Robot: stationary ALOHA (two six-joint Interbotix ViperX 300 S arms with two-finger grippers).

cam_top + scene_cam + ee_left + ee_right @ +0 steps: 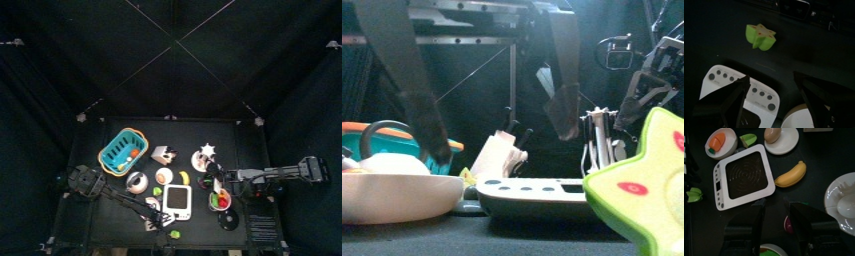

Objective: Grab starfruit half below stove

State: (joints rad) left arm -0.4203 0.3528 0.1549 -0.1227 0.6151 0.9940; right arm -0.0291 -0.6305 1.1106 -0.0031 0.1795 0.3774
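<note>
The starfruit half (761, 36) is a small yellow-green star-shaped piece lying on the black table beyond the stove's knob edge. It also shows at the table's front edge (171, 234) and looms large on the right (644, 190). The white stove (178, 201) lies flat in front of the camera (529, 190). My left gripper (774, 82) hangs open above the stove's (723, 82) front edge, a short way from the fruit, with nothing between its jaws. My right gripper (777, 212) is open and empty, over the table to the stove's (744, 175) right.
A turquoise basket (123, 150) stands at the back left and a white star piece (207, 150) at the back. A yellow banana piece (792, 174), small plates with food (721, 142) and a white teapot (844, 198) surround the stove. A white bowl (396, 198) sits front left.
</note>
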